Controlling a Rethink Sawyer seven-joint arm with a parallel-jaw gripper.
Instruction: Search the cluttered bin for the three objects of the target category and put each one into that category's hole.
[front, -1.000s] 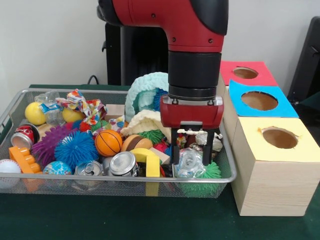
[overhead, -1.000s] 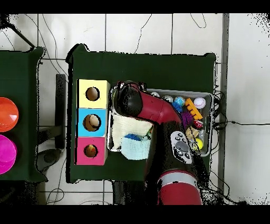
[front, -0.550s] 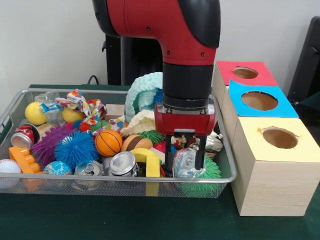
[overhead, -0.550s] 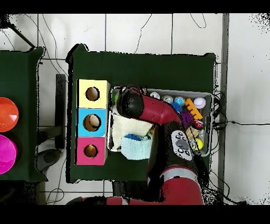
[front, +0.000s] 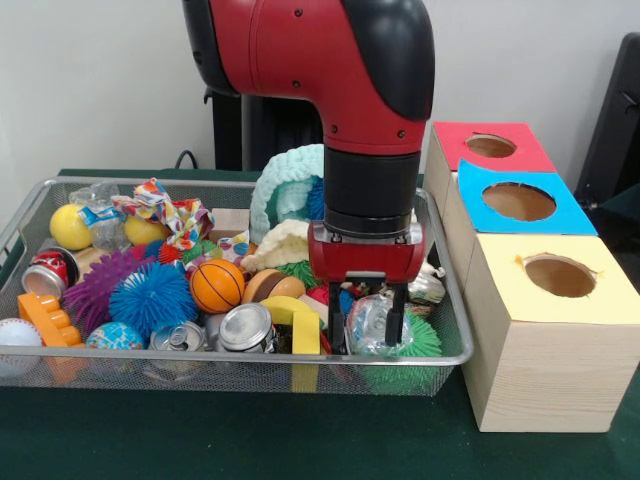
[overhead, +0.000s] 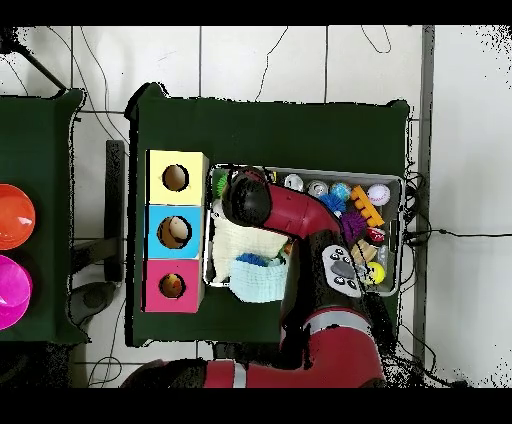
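My tool (front: 367, 333) sits low in the wire bin (front: 300, 360), fingers parted either side of a crumpled clear plastic bottle (front: 372, 326) but not yet closed, lined up for a grasp, I judge. A yellow block (front: 298, 322) and silver can (front: 245, 328) crowd one side. Beyond the bin on the other side stands the yellow-topped box (front: 548, 330), then the blue box (front: 520, 202) and red box (front: 492, 146).

Light is even and soft across the front view, coming from overhead; the red arm (front: 330, 60) carries a pale sheen along its shell. Cans (front: 245, 328) in the basket (front: 200, 368) throw small glints. Shadows stay faint on the green bench (front: 200, 440). From above, the floor (overhead: 300, 60) reads very bright, nearly washed out.
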